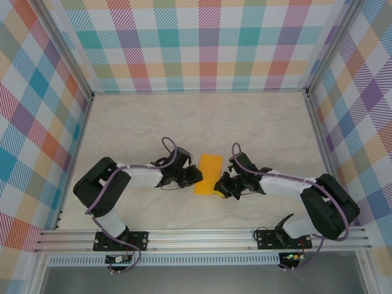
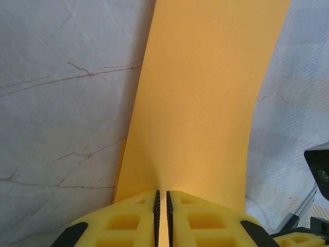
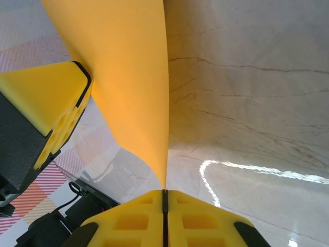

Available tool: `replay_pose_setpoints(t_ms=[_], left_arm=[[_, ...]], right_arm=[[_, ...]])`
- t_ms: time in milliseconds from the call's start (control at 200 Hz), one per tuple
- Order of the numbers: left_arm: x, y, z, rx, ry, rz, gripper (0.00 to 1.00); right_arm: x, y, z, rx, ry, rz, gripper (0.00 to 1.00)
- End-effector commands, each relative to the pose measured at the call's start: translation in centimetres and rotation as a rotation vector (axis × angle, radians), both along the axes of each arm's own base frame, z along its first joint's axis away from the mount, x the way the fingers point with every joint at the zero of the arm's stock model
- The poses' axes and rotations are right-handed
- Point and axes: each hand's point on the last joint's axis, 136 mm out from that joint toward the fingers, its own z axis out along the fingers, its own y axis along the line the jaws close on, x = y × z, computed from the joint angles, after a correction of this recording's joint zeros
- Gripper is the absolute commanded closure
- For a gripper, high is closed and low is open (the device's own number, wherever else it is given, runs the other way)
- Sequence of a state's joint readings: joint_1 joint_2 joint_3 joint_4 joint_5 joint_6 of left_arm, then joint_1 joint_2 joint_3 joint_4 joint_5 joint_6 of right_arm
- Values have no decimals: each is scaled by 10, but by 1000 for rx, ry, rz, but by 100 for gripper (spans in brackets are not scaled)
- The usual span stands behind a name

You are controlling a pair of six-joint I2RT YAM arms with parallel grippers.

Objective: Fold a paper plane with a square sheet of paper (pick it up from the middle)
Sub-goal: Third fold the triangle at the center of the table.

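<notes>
The square sheet of paper [image 1: 207, 174] is orange-yellow and, from above, looks like a narrow slanted strip between the two arms, above the table. My left gripper [image 1: 195, 177] is shut on its left edge. In the left wrist view the paper [image 2: 205, 92] rises straight out of the thin slit between the jaws of the left gripper [image 2: 162, 193]. My right gripper [image 1: 219, 185] is shut on the sheet's near right part. In the right wrist view the paper [image 3: 128, 87] stands edge-on out of the right gripper [image 3: 165, 191], curving left toward the left gripper's yellow finger [image 3: 46, 103].
The marble-look table [image 1: 202, 122] stretches away behind the arms. Checked walls [image 1: 202, 43] close it in at the back and both sides. An aluminium rail [image 1: 202, 236] carrying the arm bases runs along the near edge.
</notes>
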State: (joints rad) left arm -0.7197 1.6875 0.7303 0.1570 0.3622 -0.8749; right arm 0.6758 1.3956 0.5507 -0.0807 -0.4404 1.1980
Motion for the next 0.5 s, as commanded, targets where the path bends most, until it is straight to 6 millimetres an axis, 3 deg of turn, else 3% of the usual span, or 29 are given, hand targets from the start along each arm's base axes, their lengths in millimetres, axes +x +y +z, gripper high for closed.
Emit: replay_pose_setpoints(t_ms=[0, 165, 380, 495], left_arm=[[-6, 0, -6, 16, 18, -15, 86], [-4, -4, 4, 4, 5, -24, 86], [9, -1, 36, 25, -85, -20, 83], [22, 4, 37, 78, -119, -17, 82]], right_arm=[[4, 2, 1, -7, -19, -2, 94], [15, 8, 2, -41, -30, 19, 95], [20, 7, 1, -108, -2, 33, 95], [19, 3, -1, -142, 5, 35, 94]])
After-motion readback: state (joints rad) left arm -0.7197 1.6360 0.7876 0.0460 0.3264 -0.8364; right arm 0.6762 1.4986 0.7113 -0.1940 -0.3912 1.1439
